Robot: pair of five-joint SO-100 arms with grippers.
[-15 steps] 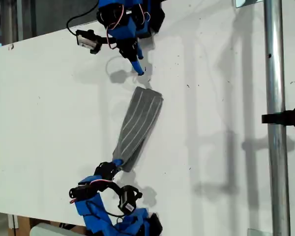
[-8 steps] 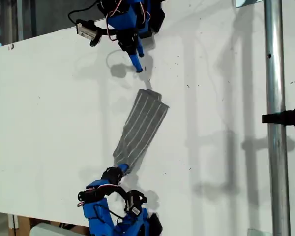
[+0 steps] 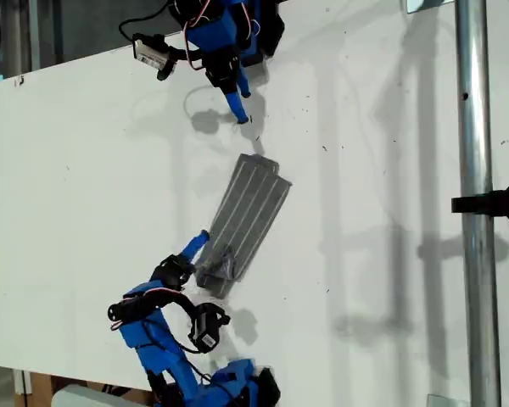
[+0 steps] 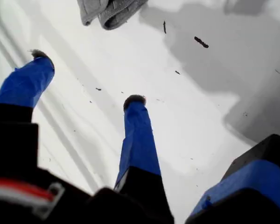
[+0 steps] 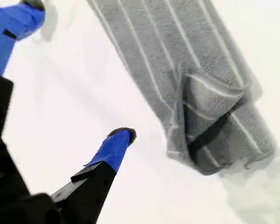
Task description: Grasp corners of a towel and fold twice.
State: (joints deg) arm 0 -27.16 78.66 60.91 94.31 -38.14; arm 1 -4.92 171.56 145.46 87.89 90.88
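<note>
Exterior view, towel: the towel (image 3: 244, 225) lies on the white table (image 3: 85, 170) as a long narrow folded strip, running from about 1 o'clock to 7 o'clock near the middle of the picture.
Exterior view, towel end: the end at 7 o'clock is bunched and turned over on itself.
Exterior view, my first gripper: my first gripper (image 3: 239, 108) is at 12 o'clock from the towel, its tip pointing down to the table, apart from the cloth.
Exterior view, my second gripper: my second gripper (image 3: 195, 248) is at 7 o'clock, just beside the bunched end of the towel.
First wrist view, jaws: my first gripper (image 4: 86, 77) has its two blue fingers (image 4: 137, 135) spread wide over bare table, grasping nothing.
First wrist view, towel: only one rounded folded end of the towel (image 4: 109, 10) shows, ahead of the fingertips and apart from them.
Second wrist view, jaws: my second gripper (image 5: 77, 70) is released, its fingers (image 5: 113, 149) wide apart with bare table between them.
Second wrist view, towel: the striped towel (image 5: 186, 70) lies beside the fingers; its near end is rumpled with a flap folded over.
</note>
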